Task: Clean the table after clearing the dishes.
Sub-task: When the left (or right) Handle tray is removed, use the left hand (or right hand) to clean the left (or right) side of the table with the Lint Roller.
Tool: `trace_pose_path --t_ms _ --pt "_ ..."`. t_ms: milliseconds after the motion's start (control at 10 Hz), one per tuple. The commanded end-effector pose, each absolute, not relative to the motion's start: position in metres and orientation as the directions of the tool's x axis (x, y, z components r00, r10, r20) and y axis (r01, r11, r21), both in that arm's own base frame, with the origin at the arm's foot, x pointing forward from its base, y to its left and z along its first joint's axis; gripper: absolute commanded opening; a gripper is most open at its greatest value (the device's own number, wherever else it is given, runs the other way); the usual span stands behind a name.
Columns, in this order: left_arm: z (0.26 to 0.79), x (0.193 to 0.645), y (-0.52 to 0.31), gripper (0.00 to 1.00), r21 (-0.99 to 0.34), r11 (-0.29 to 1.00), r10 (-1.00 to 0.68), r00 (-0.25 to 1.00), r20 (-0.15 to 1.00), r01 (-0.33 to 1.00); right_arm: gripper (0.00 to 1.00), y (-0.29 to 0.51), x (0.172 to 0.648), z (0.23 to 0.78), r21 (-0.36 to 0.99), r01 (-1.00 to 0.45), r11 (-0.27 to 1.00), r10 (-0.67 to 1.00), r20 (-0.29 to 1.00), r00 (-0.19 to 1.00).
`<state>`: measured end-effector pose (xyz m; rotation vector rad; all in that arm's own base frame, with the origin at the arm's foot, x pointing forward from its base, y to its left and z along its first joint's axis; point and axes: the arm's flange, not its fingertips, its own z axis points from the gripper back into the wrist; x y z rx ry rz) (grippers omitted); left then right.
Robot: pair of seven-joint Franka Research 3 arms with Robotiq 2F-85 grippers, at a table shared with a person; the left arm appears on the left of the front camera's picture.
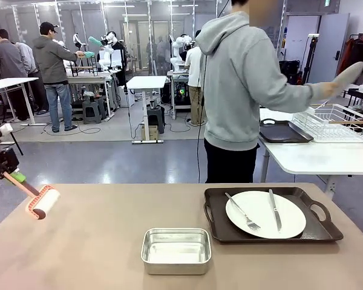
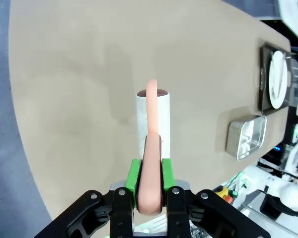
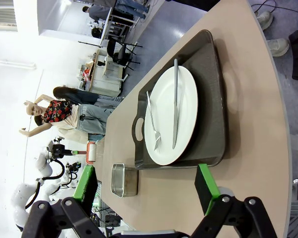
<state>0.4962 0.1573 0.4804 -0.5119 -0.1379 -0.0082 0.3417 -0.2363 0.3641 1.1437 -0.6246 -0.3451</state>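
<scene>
My left gripper (image 1: 13, 175) hangs over the far left edge of the tan table (image 1: 97, 241), shut on the pink handle of a lint roller (image 1: 43, 202). Its white roll points down toward the tabletop. The left wrist view shows the green pads clamped on that handle (image 2: 150, 186), with the roll (image 2: 152, 119) above bare table (image 2: 74, 99). At the table's right, a dark tray (image 1: 317, 232) holds a white plate (image 1: 265, 214), a fork (image 1: 242, 211) and a knife (image 1: 274, 209). My right gripper (image 3: 145, 183) stands open a short way from that tray (image 3: 213, 99) and plate (image 3: 171, 116).
A small steel pan (image 1: 176, 250) sits at the front middle of the table. A person in a grey hoodie stands at the far side, turned away. Their hand holds a plate (image 1: 349, 75) over a dish rack (image 1: 336, 122) on a white side table, beside another dark tray (image 1: 284, 132).
</scene>
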Motion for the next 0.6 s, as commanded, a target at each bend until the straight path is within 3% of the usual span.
trace_pose_path --t_ms 0,500 --pt "0.489 0.487 0.135 0.22 -0.397 0.918 0.053 0.991 0.123 0.0 1.0 -0.236 0.339 0.365 0.919 -0.06 0.39 -0.551 0.285 0.784" --pt "0.5 0.493 0.123 0.22 -0.394 0.919 0.031 0.992 0.125 0.021 1.0 -0.236 0.339 0.365 0.919 -0.06 0.39 -0.551 0.285 0.784"
